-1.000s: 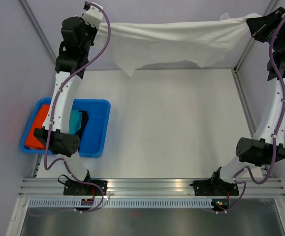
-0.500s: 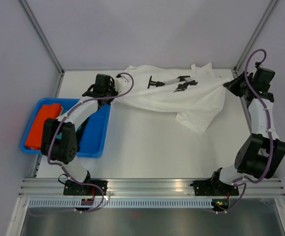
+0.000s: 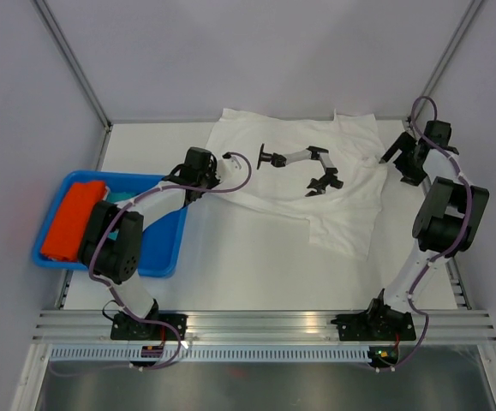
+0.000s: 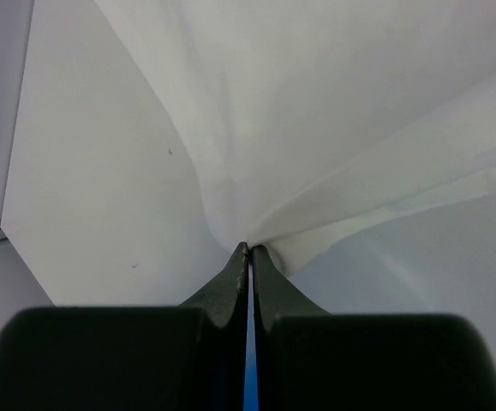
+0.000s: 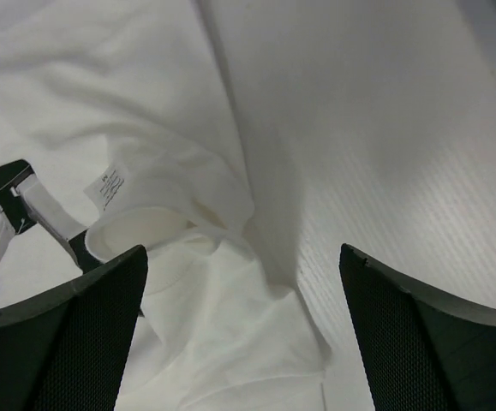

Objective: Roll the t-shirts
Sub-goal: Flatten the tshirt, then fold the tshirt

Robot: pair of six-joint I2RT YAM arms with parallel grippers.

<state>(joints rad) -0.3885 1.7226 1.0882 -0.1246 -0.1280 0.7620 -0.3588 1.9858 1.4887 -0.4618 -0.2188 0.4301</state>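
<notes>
**Shirt spread at the far side: left tool clamped on its edge, right tool apart**

The plain white cotton short-sleeved t-shirt (image 3: 290, 141) lies on the far half of the white surface (image 3: 256, 257). It is spread open with its black-and-grey angular print (image 3: 303, 163) facing up. It is not flat yet: the near right sleeve lies spread out, but creases run toward the left edge.

Those creases lead to your left tool (image 4: 249, 248). Its fingers are pressed together on a small pinch of fabric at the shirt's left edge, low to the surface, and the cloth fans out taut from that pinch. I judge the hold is there so you can draw the edge out and smooth the cloth before any rolling starts.

Your right tool (image 5: 241, 257) sits over the opposite side, beside the neck opening with its small white sewn-in label (image 5: 109, 184). Its fingers stand wide apart with nothing between them, so that side of the shirt lies free.

Away from the shirt, a blue plastic bin (image 3: 175, 257) rests at the left of the surface and holds an orange folded cloth (image 3: 72, 218). Your left arm reaches across the bin's right side, so watch the elbow if you pull back. The creased left side is what stands in the way of an even roll, and in my judgement it needs laying out first.
</notes>
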